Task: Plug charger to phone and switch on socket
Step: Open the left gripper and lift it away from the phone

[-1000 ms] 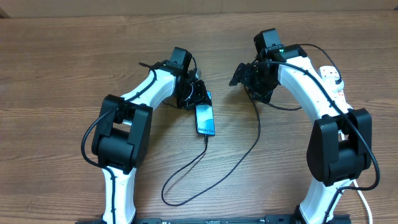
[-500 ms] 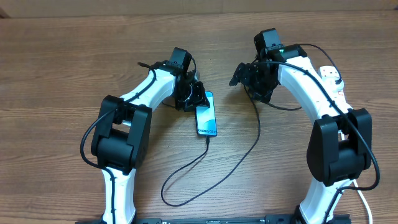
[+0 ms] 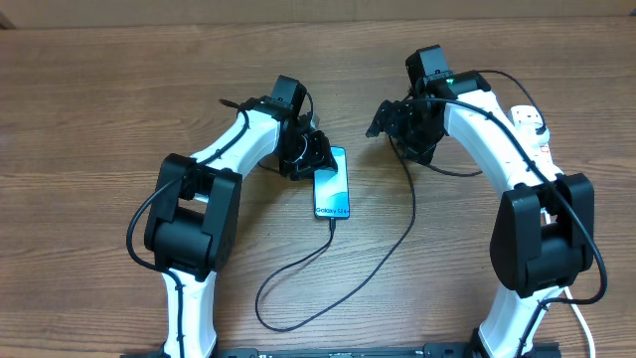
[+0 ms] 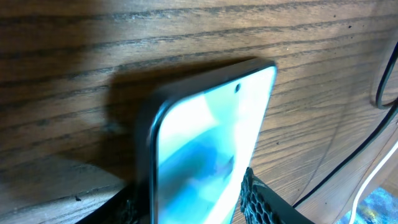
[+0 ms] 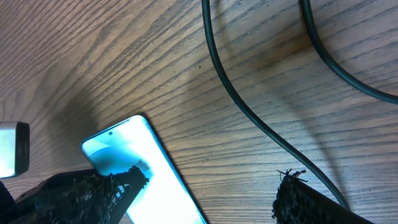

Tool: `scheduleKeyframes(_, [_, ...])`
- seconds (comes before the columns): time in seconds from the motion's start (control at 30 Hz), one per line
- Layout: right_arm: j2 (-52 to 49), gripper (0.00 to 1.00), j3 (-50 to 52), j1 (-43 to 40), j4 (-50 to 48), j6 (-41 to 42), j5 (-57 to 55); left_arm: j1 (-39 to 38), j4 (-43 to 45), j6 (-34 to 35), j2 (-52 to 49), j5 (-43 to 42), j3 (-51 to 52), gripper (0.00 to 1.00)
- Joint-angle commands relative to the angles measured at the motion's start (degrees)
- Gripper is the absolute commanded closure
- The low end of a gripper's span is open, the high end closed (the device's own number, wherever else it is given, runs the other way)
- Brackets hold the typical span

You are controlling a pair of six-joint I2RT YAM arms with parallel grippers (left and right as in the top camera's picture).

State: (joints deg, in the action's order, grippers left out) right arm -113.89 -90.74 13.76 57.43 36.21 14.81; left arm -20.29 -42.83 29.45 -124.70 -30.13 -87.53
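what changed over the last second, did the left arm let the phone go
The phone tipped flatter, so its screen faces up more, and it shifted slightly to the right. The left gripper is at the phone's far end with a finger on either side. It is unclear whether it has fully let go. The right gripper stayed open in place. The charger still reaches the phone's near end, and the socket has not moved.

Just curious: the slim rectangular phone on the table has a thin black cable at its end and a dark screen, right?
Not dark: the slim rectangular phone shows a lit light-blue screen in the overhead view. The thin black cable does meet its end.
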Motion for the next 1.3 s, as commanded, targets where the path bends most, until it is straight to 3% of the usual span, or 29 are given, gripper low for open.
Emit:
scheduleKeyframes(0.0, [1.66,0.15,-0.81,0.04,-0.31,-0.33,0.28,-0.66,-0.74,-0.74,-0.59,3.80,0.44,0.50])
scheduleKeyframes(0.33, [1.66,0.15,-0.81,0.04,-0.28,-0.33,0.28,-0.72,-2.69,-0.74,-0.59,6.86,0.44,0.53])
scheduleKeyframes(0.77, [1.66,0.14,-0.81,0.04,-0.26,-0.74,0.22,-0.44,-5.81,-4.66,-0.26,11.17,0.13,0.39])
scheduleKeyframes(0.87, [1.66,0.15,-0.74,0.04,-0.28,-0.74,0.17,0.11,-9.03,-6.58,0.26,13.16,-1.46,0.38])
scheduleKeyframes(1.13, [1.66,0.14,-0.72,0.04,-0.31,-0.72,-1.27,0.33,-23.50,-6.78,4.68,30.01,-11.56,0.38])
scheduleKeyframes(1.27, [1.66,0.14,-0.72,0.04,-0.33,-0.72,-1.29,0.22,-28.85,-6.75,10.08,33.38,-15.82,0.39])
